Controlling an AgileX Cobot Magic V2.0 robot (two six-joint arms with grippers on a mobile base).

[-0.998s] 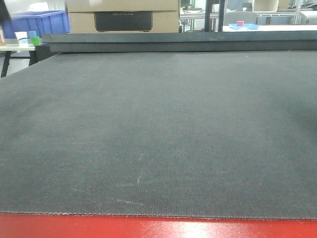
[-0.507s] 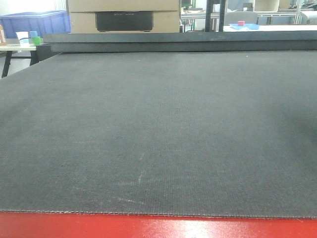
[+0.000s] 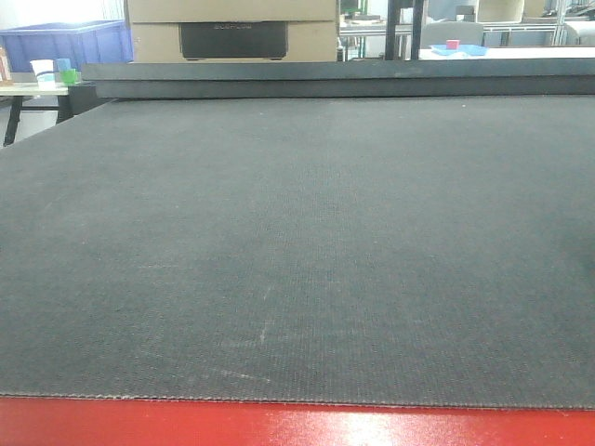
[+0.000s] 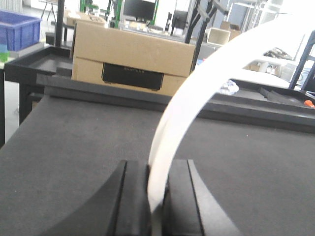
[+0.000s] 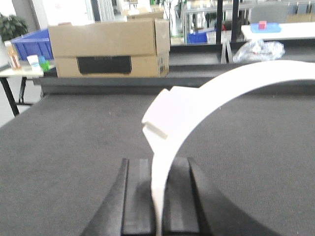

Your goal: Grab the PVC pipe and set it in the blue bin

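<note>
**Left gripper** [image 4: 156,169]: two black fingers [image 4: 132,196] are seen at the bottom of the left wrist view. The jaws are pressed onto the PVC pipe [image 4: 183,110], which is pinched between them near one end. From the jaws the white strip rises in a curve up and to the right and is cut off by the upper right corner of the frame. It is held clear of the grey mat [image 4: 74,147].

**Right gripper** [image 5: 160,169]: a like condition is recorded in the right wrist view. The jaws are closed on a white arc, gripped edge-on between the black fingers [image 5: 179,196]. The arc sweeps up and across to the right edge of the frame. A small stepped tab [image 5: 160,118] is noted on the arc just above the jaws. It cannot be told whether both grippers hold one piece or two.

**Blue bin** [image 3: 65,42]: it is located beyond the far left corner of the table, well apart from both grippers. Its interior is not shown in any view.

**Surroundings:** in the front view the mat is bordered by a red strip [image 3: 297,427] along the near edge. A cardboard box [image 3: 232,32] with a dark hand slot is set at the far edge of the table. A white cup [image 3: 42,72] and a green cup [image 3: 68,76] are placed on a side table near the bin. A blue tray [image 3: 457,48] carrying a pink block is seen far right in the background
</note>
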